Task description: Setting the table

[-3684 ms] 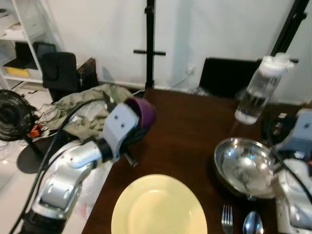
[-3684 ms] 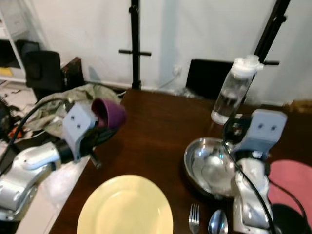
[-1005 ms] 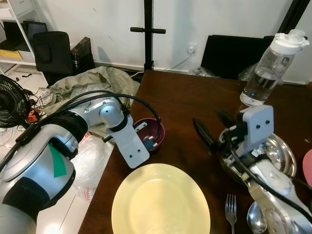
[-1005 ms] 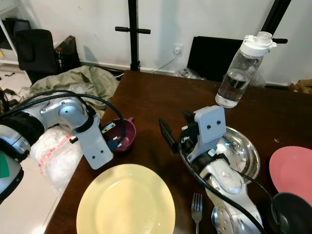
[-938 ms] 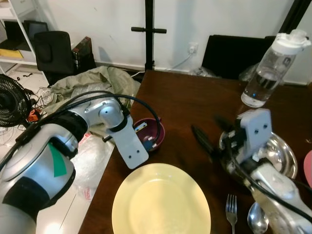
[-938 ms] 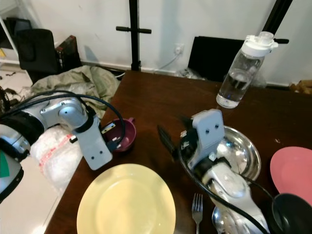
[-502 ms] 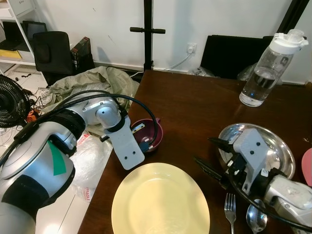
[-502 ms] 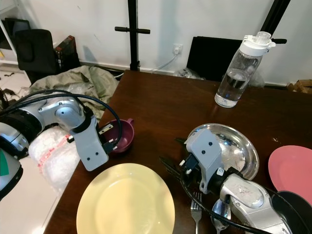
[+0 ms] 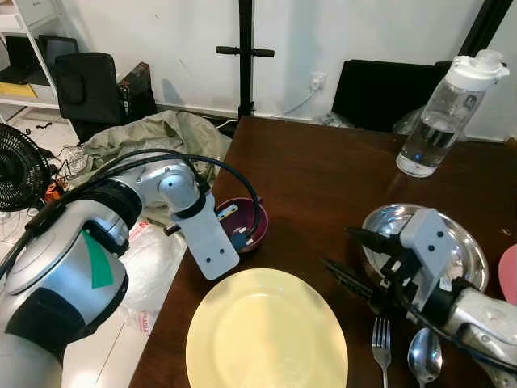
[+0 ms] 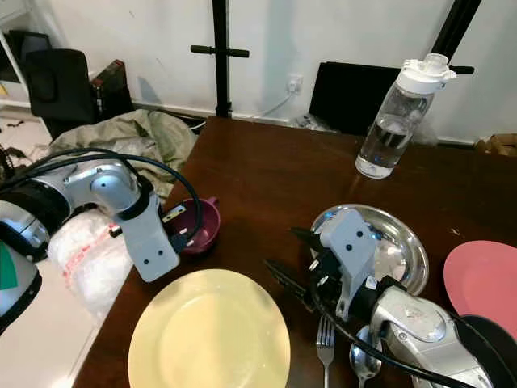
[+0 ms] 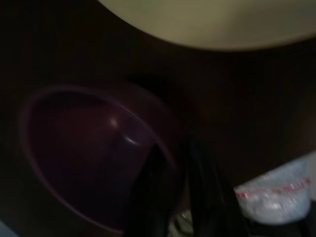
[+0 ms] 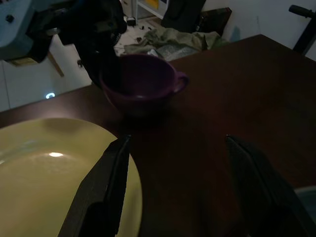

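so left gripper (image 11: pixel 173 197) is pinching the purple cup (image 10: pixel 199 224) rim, cup down; right gripper (image 12: pixel 180 187) is hanging wide, setting unfinished.

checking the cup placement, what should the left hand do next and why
Probably open and lift clear. The purple cup already stands upright on the table, just beyond the yellow plate, and the left hand has its fingers pinched on the cup's rim. The right hand hovers open near the steel bowl, so nothing else holds the cup.
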{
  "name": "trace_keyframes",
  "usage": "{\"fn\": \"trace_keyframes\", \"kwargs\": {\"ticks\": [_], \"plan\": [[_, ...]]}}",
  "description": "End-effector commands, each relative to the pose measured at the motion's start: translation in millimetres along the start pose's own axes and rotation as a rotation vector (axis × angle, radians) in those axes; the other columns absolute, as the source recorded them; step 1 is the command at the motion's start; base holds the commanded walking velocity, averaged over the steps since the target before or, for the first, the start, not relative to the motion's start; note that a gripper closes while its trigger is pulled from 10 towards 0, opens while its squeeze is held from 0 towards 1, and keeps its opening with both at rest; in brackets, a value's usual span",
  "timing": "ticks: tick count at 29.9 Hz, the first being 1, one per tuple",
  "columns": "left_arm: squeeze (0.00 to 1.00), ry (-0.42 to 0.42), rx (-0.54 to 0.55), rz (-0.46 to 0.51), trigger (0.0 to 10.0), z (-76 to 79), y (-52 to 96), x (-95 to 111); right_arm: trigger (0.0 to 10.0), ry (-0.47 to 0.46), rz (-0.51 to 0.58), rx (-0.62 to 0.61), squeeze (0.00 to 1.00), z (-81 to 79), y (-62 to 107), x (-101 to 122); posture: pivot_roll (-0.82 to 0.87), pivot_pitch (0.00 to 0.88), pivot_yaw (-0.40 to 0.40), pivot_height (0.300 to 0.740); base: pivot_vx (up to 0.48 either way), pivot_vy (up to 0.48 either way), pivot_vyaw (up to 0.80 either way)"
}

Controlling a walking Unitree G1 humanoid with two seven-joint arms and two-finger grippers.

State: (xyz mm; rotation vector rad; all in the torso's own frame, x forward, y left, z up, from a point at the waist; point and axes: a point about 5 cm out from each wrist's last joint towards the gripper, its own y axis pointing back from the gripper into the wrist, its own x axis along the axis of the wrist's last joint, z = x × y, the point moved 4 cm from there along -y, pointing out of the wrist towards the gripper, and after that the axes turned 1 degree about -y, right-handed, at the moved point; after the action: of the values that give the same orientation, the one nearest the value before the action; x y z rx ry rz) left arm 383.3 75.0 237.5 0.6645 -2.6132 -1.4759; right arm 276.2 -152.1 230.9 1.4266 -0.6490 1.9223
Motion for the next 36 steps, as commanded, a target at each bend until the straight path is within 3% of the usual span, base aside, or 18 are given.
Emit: {"fn": "trace_keyframes", "kwargs": {"ticks": [1, 8, 9, 14, 18, 21, 23, 24, 26, 28, 29, 30, 31, 33, 35, 36], "plan": [[1.00, 0.011, 0.025, 0.009, 10.0, -5.5, 2.3, 0.8, 10.0, -0.002, 0.006, 0.017, 0.00, -4.8, 0.8, 2.4, 0.04, 0.196, 0.129, 0.740, 0.000, 0.000, 0.00], [1.00, 0.049, 0.162, 0.055, 10.0, -28.2, 7.6, 6.1, 10.0, -0.016, 0.017, 0.019, 0.00, -7.1, -2.1, 2.5, 0.05, 0.195, 0.127, 0.740, 0.000, 0.000, 0.00], [0.00, 0.059, 0.179, 0.065, 10.0, -31.7, 10.9, 6.6, 10.0, -0.018, 0.020, 0.018, 0.00, -7.2, -2.5, 2.9, 0.05, 0.195, 0.127, 0.740, 0.000, 0.000, 0.00], [0.00, 0.121, 0.259, 0.136, 10.0, -43.8, 30.5, 7.9, 10.0, -0.035, 0.045, 0.001, 0.00, -6.5, -4.0, 5.7, 0.05, 0.192, 0.126, 0.740, 0.000, 0.000, 0.00], [0.00, 0.168, 0.290, 0.188, 10.0, -44.0, 41.6, 7.5, 10.0, -0.049, 0.066, -0.017, 0.00, -5.6, -6.3, 7.5, 0.05, 0.192, 0.128, 0.740, 0.000, 0.000, 0.00], [0.00, 0.241, 0.332, 0.273, 10.0, -42.9, 52.2, 8.9, 10.0, -0.077, 0.098, -0.052, 0.00, -2.5, -9.4, 9.2, 0.05, 0.192, 0.128, 0.740, 0.000, 0.000, 0.00], [0.00, 0.341, 0.425, 0.392, 10.0, -40.6, 63.8, 12.7, 10.0, -0.106, 0.138, -0.104, 0.00, 1.9, -14.0, 11.6, 0.08, 0.189, 0.121, 0.740, 0.000, 0.000, 0.00], [0.00, 0.341, 0.425, 0.392, 10.0, -40.6, 63.8, 12.7, 10.0, -0.106, 0.138, -0.104, 0.00, 1.9, -14.0, 11.6, 0.08, 0.189, 0.121, 0.740, 0.000, 0.000, 0.00], [0.00, 0.436, 0.566, 0.479, 10.0, -41.7, 72.8, 15.6, 10.0, -0.123, 0.170, -0.164, 0.00, 7.9, -17.9, 14.1, 0.08, 0.187, 0.115, 0.740, 0.000, 0.000, 0.00], [0.00, 0.436, 0.566, 0.479, 10.0, -41.7, 72.8, 15.6, 10.0, -0.123, 0.170, -0.164, 0.00, 7.9, -17.9, 14.1, 0.08, 0.187, 0.115, 0.740, 0.000, 0.000, 0.00], [0.00, 0.505, 0.657, 0.517, 10.0, -44.5, 75.5, 15.8, 10.0, -0.127, 0.184, -0.195, 0.00, 11.5, -19.0, 15.4, 0.09, 0.183, 0.113, 0.740, 0.000, 0.000, 0.00], [0.00, 0.505, 0.657, 0.517, 10.0, -44.5, 75.5, 15.8, 10.0, -0.127, 0.184, -0.195, 0.00, 11.5, -19.0, 15.4, 0.09, 0.183, 0.113, 0.740, 0.000, 0.000, 0.00], [0.00, 0.625, 0.811, 0.561, 10.0, -49.3, 78.5, 12.6, 10.0, -0.134, 0.205, -0.253, 0.00, 18.4, -19.5, 17.6, 0.09, 0.185, 0.112, 0.740, 0.000, 0.000, 0.00], [0.00, 0.625, 0.811, 0.561, 10.0, -49.3, 78.5, 12.6, 10.0, -0.134, 0.205, -0.253, 0.00, 18.4, -19.5, 17.6, 0.09, 0.185, 0.112, 0.740, 0.000, 0.000, 0.00], [0.00, 0.847, 1.061, 0.635, 10.0, -53.1, 85.5, 8.5, 10.0, -0.142, 0.236, -0.355, 0.00, 31.4, -16.1, 21.8, 0.08, 0.186, 0.104, 0.740, 0.000, 0.000, 0.00], [0.00, 0.847, 1.061, 0.635, 10.0, -53.1, 85.5, 8.5, 10.0, -0.142, 0.236, -0.355, 0.00, 31.4, -16.1, 21.8, 0.08, 0.186, 0.104, 0.740, 0.000, 0.000, 0.00]]}}
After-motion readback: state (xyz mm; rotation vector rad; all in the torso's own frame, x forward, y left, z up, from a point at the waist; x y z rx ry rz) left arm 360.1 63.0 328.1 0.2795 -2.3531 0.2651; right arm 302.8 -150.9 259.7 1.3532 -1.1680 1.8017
